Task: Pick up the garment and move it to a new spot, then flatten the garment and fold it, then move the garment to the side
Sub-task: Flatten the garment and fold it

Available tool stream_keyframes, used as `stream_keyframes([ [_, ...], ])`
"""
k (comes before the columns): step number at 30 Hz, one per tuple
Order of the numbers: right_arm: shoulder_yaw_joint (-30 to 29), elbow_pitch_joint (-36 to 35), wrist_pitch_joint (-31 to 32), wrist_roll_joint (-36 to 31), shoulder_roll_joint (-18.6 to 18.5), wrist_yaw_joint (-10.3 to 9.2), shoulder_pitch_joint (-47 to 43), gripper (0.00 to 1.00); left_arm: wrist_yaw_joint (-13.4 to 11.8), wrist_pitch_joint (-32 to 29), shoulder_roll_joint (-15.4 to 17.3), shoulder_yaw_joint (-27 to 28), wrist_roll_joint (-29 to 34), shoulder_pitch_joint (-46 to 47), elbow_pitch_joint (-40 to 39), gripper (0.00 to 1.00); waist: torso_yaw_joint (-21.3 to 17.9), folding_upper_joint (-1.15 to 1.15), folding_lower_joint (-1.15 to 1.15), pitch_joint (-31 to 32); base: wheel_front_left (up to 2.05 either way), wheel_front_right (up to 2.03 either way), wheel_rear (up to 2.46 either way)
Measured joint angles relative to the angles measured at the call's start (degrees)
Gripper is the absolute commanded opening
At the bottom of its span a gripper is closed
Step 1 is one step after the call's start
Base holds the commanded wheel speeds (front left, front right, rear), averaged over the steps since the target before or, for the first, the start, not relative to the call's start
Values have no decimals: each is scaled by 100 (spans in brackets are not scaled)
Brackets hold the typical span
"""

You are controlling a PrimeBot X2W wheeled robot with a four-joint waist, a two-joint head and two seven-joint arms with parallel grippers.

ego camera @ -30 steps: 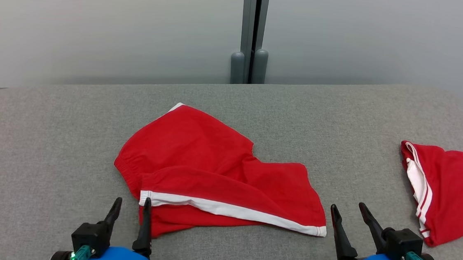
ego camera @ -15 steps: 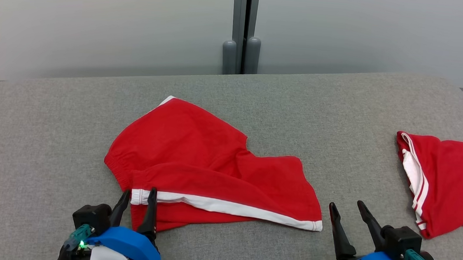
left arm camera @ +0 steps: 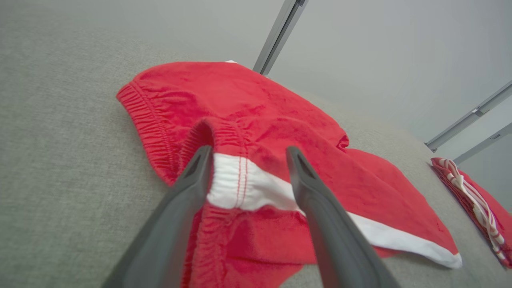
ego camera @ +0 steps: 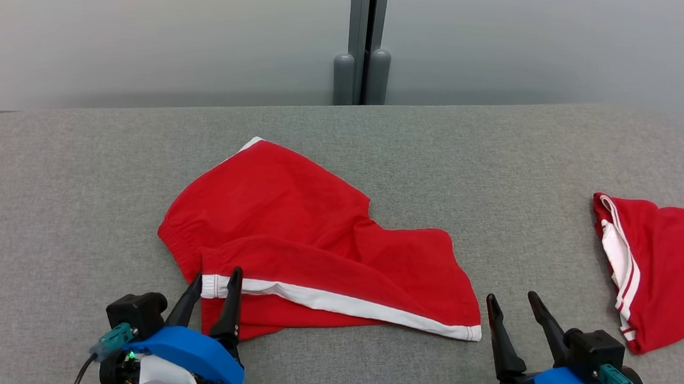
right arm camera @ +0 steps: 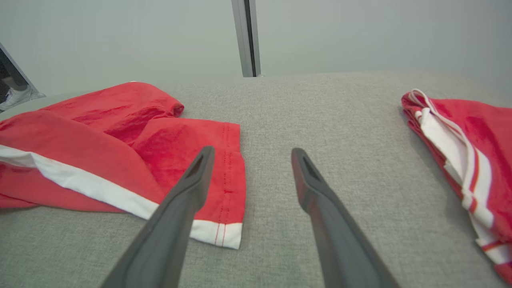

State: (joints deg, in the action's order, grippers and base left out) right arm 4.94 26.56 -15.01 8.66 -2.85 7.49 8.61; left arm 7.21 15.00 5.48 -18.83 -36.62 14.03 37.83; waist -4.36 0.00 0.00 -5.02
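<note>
Shorts (ego camera: 314,238), red and rumpled with a white stripe, lie in the middle of the grey felt-like table (ego camera: 73,195). The left gripper (ego camera: 217,274) points at their near corner, and the right gripper (ego camera: 511,296) sits just beside the hem. In the left wrist view, spread fingers (left arm camera: 184,192) straddle the gathered elastic waistband (left arm camera: 152,120). In the right wrist view, the fingers (right arm camera: 316,192) are spread, one over the stitched hem (right arm camera: 230,172).

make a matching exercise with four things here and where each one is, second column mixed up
1 left tool
2 right tool
3 shorts
4 second garment

A crumpled in the middle of the grey surface
B open, just right of the shorts
C far right, cut off by the picture edge
D open, straddling the end of the white stripe

Pairs: 1-D, 2-B, 3-A, 4-C
</note>
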Motion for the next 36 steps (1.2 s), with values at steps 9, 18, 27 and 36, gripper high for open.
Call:
stream_keyframes([
  [9,23,0,0,16,0,0,0,100,1,0,176,-405,-409,-201,-177,88,77,0,0,4,0,0,0],
  [18,58,3,0,52,0,0,13,100,1,0,292,-547,-689,-194,-348,10,81,0,0,-20,0,0,0],
  [27,-25,300,0,38,-1,0,25,100,18,0,336,-464,-659,-198,-594,0,72,0,0,-53,0,0,0],
  [36,172,776,0,-19,-2,0,-8,100,19,0,290,-460,-563,-241,-619,0,86,0,0,-113,0,0,0],
])
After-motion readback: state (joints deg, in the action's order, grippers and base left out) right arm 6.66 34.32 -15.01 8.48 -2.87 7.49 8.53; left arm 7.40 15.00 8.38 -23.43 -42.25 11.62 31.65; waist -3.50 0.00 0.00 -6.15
